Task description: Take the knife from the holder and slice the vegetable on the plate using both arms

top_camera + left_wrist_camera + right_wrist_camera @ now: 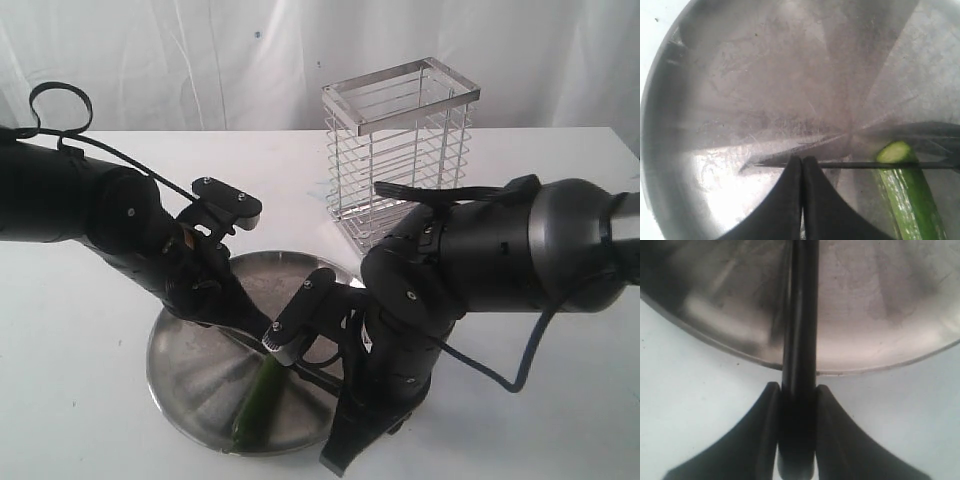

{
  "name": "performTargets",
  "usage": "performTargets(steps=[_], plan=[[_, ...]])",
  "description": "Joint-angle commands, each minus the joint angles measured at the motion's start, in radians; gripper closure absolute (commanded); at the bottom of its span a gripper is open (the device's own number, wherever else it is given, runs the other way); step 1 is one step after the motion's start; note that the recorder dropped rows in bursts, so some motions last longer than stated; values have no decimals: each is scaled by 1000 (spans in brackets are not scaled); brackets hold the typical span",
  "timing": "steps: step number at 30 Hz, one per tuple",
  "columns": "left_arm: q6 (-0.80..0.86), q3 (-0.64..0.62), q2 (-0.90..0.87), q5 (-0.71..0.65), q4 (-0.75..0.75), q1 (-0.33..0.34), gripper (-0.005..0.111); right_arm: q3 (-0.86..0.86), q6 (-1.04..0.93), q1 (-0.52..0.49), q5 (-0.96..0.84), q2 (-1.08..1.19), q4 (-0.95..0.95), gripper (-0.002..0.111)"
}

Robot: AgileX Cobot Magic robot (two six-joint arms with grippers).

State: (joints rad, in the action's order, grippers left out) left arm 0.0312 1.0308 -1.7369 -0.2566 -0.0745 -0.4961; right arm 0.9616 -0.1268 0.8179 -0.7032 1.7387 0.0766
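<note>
Status: knife (800, 340) is out of the holder (400, 150), which looks empty, so the fetch step is done. Right gripper (797, 386) clamps the black handle between its fingers, with the plate (880, 300) rim just past its tips. Left gripper (802, 159) has its fingers pressed together, nothing visible between them. The blade runs right across its tips; contact can't be confirmed. Vegetable (905, 195) lies on the plate just beside the left gripper, with the blade over its near end, which shows a flat pale cut face. Judgement: slicing is under way, most of the length left to cut. Count: one knife, one holder, one plate, one vegetable piece, no loose discs in view, two grippers.
</note>
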Motion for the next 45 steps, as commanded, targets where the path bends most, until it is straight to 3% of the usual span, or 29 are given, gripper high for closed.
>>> performTargets(steps=[1,19,23,36,40,45], plan=[[3,-5,14,-16,5,-4,107,5,-11,1,-15,-1,4,108],[0,-5,14,-20,-69,-4,107,4,-6,1,-55,-1,2,108],[0,-5,9,40,-134,-4,107,4,-5,1,-54,-1,2,108],[35,-5,-154,73,-164,-14,107,4,-5,1,-58,-1,2,108],[57,-5,-60,49,-132,-1,107,4,-5,1,-58,-1,4,108],[52,-5,86,-56,-57,75,107,4,-5,1,-58,-1,4,108]])
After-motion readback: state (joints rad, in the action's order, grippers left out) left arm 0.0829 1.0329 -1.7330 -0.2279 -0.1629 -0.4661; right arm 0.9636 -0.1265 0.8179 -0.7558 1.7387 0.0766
